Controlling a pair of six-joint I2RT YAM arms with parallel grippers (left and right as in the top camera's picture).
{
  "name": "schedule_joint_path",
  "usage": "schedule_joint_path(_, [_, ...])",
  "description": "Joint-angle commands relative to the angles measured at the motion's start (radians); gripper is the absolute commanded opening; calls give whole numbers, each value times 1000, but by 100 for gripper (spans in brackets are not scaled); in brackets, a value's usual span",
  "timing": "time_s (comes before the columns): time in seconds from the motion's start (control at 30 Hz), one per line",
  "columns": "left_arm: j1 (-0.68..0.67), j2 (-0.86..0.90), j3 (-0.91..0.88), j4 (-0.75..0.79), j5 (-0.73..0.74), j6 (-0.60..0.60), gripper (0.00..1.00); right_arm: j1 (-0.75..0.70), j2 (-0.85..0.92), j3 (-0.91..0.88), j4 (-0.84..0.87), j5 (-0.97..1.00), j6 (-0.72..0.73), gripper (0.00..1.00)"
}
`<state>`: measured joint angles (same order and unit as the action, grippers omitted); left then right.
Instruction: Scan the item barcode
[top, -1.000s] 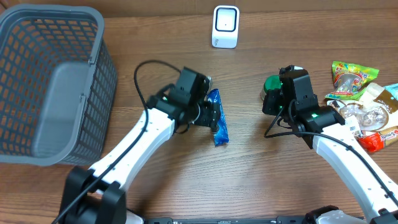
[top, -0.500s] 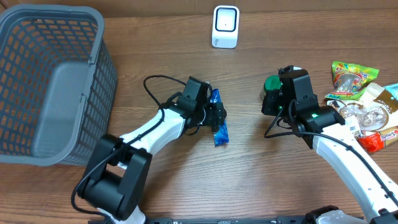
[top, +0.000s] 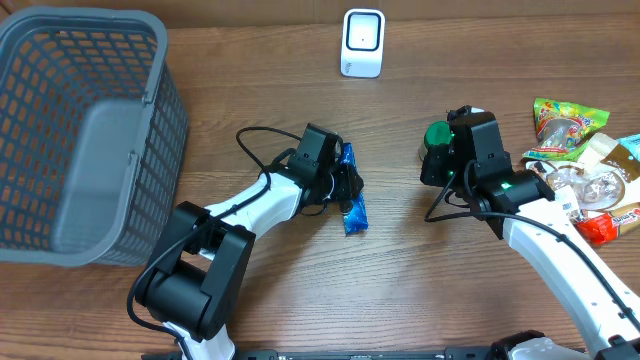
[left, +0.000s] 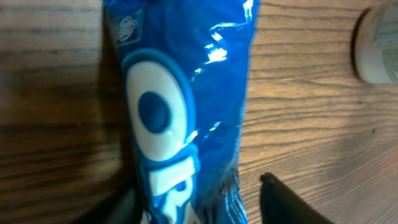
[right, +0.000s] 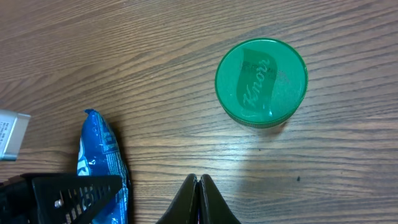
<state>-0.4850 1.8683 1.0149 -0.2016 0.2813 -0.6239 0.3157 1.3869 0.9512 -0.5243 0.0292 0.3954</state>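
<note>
A blue snack packet (top: 355, 217) lies on the wooden table, just right of centre, and fills the left wrist view (left: 186, 112). Its barcode does not show in any view. My left gripper (top: 346, 186) is down over the packet's middle. The jaws straddle the packet (left: 194, 188) and are open: the right finger (left: 283, 202) stands a sliver off the packet's edge. My right gripper (right: 199, 182) is shut on nothing, hovering just short of a green-lidded jar (right: 261, 82). The white scanner (top: 362, 42) stands at the table's far edge.
A grey mesh basket (top: 150, 90) takes up the left side. A pile of snack packets (top: 575, 160) lies at the right edge. The green-lidded jar (top: 436, 135) stands right of centre, beside the right wrist.
My left arm has reached further over the blue packet, and its jaws have narrowed around it. The right arm and the packet have not moved.
</note>
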Motion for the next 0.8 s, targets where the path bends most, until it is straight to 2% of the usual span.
schedule_joint_path(0.0, [-7, 26, 2, -3, 16, -8, 46, -3, 0, 2, -2, -5, -3, 4])
schedule_joint_path(0.47, [-7, 26, 2, 2, 0, -6, 15, -3, -21, 2, -31, -4, -7, 4])
schedule_joint_path(0.63, [-6, 26, 2, 15, -20, -4, 4, -3, -142, 2, -70, -4, -10, 4])
schedule_joint_path(0.77, [-6, 26, 2, 30, -26, 0, 4, -3, -307, 2, -92, 0, -10, 4])
